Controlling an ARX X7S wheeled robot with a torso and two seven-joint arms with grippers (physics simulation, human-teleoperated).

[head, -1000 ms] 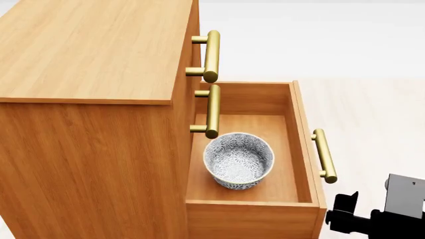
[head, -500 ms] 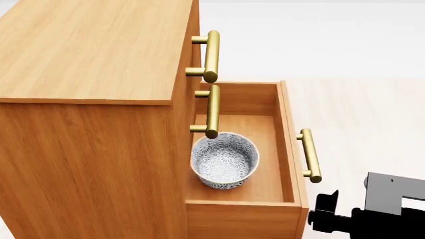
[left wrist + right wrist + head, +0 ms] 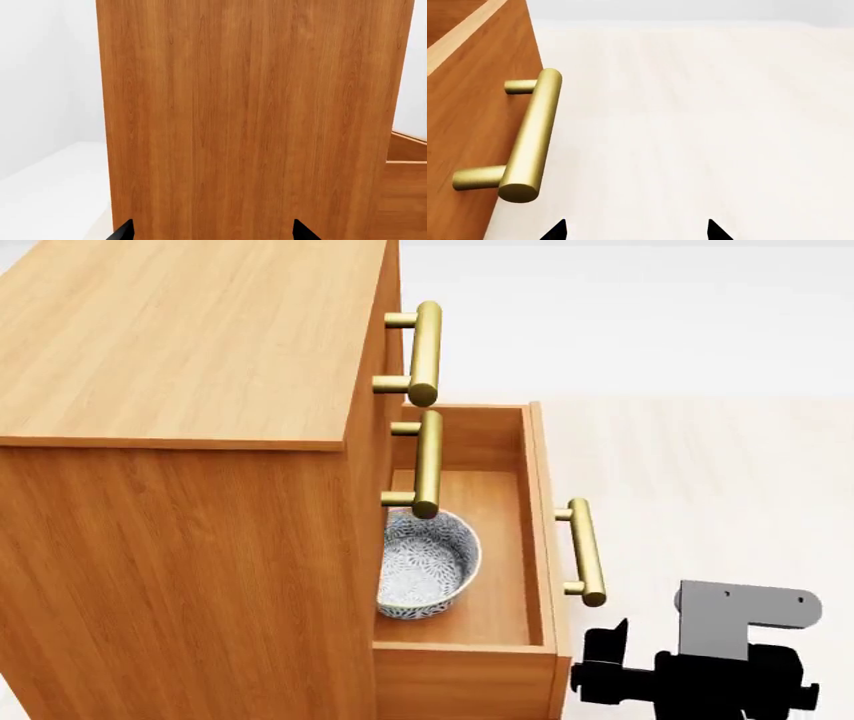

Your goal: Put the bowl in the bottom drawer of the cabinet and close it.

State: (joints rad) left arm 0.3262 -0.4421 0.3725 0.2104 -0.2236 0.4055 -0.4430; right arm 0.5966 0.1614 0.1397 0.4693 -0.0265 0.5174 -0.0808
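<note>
- Head view: I see the cabinet (image 3: 187, 440) filling the left of the picture, with the bottom drawer (image 3: 534, 540) pulled partway out to its right. The bowl (image 3: 424, 565) stands upright on the drawer floor, against the cabinet side, its inner edge tucked under the drawer above. The two upper drawers' brass handles (image 3: 424, 352) stick out above it, and the bottom drawer's own brass handle (image 3: 582, 552) faces the pale floor (image 3: 721, 480).
- Head view, lower right: my right gripper (image 3: 607, 665) sits just beside the drawer's near front corner, below that handle; from here I cannot tell whether it touches the wood.
- Left wrist view: my left gripper (image 3: 212, 232) shows only two dark fingertips, set well apart and holding nothing, facing the cabinet's plain side panel (the drawer's edge peeks in at one side).
- Right wrist view: the right gripper's two tips are spread and empty, over bare floor, with the drawer handle close by and clear of them.
</note>
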